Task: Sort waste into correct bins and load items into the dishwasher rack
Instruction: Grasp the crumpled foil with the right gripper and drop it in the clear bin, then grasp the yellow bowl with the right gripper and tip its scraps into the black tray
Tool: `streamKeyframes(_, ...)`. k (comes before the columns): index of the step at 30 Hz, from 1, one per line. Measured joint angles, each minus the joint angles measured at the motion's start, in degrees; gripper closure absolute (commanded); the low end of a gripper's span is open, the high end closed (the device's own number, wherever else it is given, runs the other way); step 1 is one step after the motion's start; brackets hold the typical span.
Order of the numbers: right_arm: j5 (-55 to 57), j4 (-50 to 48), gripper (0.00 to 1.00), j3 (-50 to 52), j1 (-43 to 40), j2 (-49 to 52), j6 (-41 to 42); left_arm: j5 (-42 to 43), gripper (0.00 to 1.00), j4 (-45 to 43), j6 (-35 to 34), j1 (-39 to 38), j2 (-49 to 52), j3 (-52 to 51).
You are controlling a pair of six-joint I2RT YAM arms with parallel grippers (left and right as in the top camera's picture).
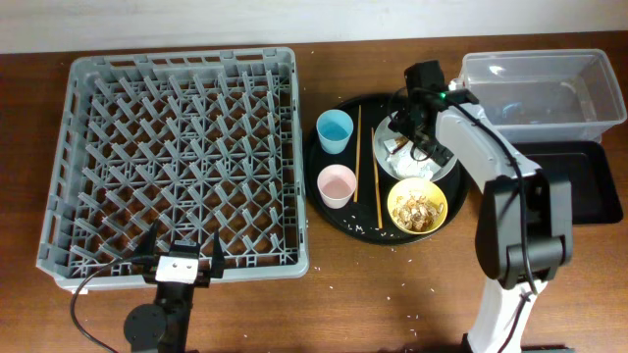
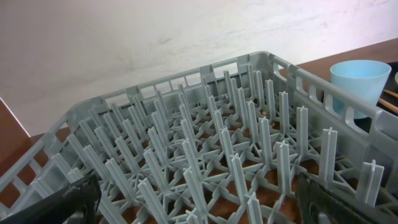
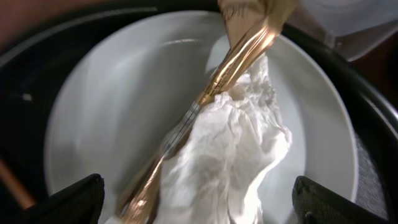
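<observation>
Brown wooden table (image 1: 392,294) underneath; right gripper (image 3: 199,202) gapes empty above crumpled white paper napkin (image 3: 236,149) and brownish wrapper scrap (image 3: 242,50) on round pale grey-white plate (image 3: 112,106); left gripper (image 1: 183,247), also parted and empty, hangs at near edge of large square grey plastic dishwasher rack (image 1: 182,157).

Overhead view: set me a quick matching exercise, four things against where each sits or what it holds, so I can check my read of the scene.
Things:
1 light-blue cup
2 yellow bowl
3 crumpled napkin
4 dishwasher rack

Places or states:
A holds food chunks
B lies on the white plate
C left of the round black tray
D on the tray, above the pink cup in the image

Pairs: 1-D, 2-A, 3-B, 4-C.
</observation>
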State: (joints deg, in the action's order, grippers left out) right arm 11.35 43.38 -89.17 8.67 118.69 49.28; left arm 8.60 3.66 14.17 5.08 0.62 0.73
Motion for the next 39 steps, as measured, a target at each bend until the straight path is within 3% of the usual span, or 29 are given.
streamKeyframes(2, 0.02, -0.76, 0.07, 0.11, 0.0, 1.57, -0.72, 0.0, 0.01, 0.0, 0.0, 0.0, 0.0, 0.0)
streamKeyframes(3, 0.04, -1.46, 0.19, 0.11, 0.0, 3.3, -1.79, 0.0, 0.01, 0.0, 0.02, 0.0, 0.0, 0.0)
streamKeyframes(5, 0.24, -1.79, 0.49, 0.15, 0.0, 4.52, -3.54, 0.0, 0.01, 0.0, 0.02, 0.0, 0.0, 0.0)
streamKeyframes(7, 0.22, -2.8, 0.9, 0.15, 0.0, 4.59, -5.6, 0.0, 0.01, 0.0, 0.02, 0.0, 0.0, 0.0)
streamKeyframes(8, 0.22, -2.93, 0.96, 0.15, 0.0, 4.61, -6.19, 0.0, 0.01, 0.0, 0.0, 0.0, 0.0, 0.0)
streamKeyframes(10, 0.13, -2.99, 0.96, 0.15, 0.0, 4.61, -8.66, 0.0, 0.01, 0.0, 0.0, 0.0, 0.0, 0.0)
streamKeyframes(13, -6.05, 1.2, 0.96, -2.56, -0.11, 4.39, -18.93, 0.0, 0.01, 0.02, 0.0, 0.0, 0.02, 0.0)
streamKeyframes(16, -10.25, 12.15, 0.96, -17.4, -2.36, -2.43, -22.86, 0.0, 0.01, 0.02, 0.0, 0.0, 0.0, 0.0)
streamKeyframes(18, -10.03, 10.99, 0.96, -23.98, -9.77, -12.44, -24.06, 0.0, 0.01, 0.0, 0.02, 0.0, 0.0, 0.0)
streamKeyframes(21, -8.85, 4.9, 0.96, -24.2, -17.64, -10.82, -24.46, 0.0, 0.01, 0.0, 0.0, 0.0, 0.0, 0.0)
streamKeyframes(22, -8.22, 3.26, 0.8, -24.13, -20.37, -7.32, -24.48, 0.0, 0.01, 0.0, 0.0, 0.0, 0.0, 0.0)
streamKeyframes(23, -7.74, 0.81, 0.22, -23.87, -22.71, -1.25, -24.33, 0.02, 0.01, 0.0, 0.0, 0.0, -0.02, 0.0)
streamKeyframes(24, -7.8, -0.52, 0.11, -23.61, -22.84, 1.46, -24.61, 0.0, 0.01, 0.0, 0.02, 0.0, -0.04, 0.0)
streamKeyframes(26, -8.28, -1.53, 0.09, -23.23, -22.82, 4.61, -26.34, 0.0, 0.01, 0.0, 0.0, 0.0, -0.04, 0.0)
streamKeyframes(29, -13.05, 0.96, 0.09, -23.67, -22.82, 1.6, -31.01, 0.0, 0.01, 0.02, 0.0, 0.0, -0.02, 0.0)
streamKeyframes(33, -22.43, 20.68, 0.14, -26.97, -22.47, -15.02, -33.75, 0.0, 0.01, 0.0, 0.0, 0.0, -0.04, 0.0)
streamKeyframes(34, -24.72, 31.28, 0.17, -27.74, -19.96, -20.26, -35.06, 0.0, 0.01, 0.0, 0.0, 0.0, 0.0, 0.0)
streamKeyframes(36, -25.86, 37.68, 0.24, -26.62, -15.58, -20.41, -36.5, 0.02, 0.01, -0.02, 0.02, 0.0, -0.02, 0.0)
streamKeyframes(38, -26.45, 37.42, 0.3, -18.49, -7.06, -17.51, -37.64, 0.0, 0.01, 0.02, 0.0, 0.0, 0.0, 0.0)
streamKeyframes(39, -25.33, 32.26, 0.36, -12.96, -3.82, -17.51, -36.63, 0.0, 0.01, 0.0, 0.02, 0.0, 0.0, 0.0)
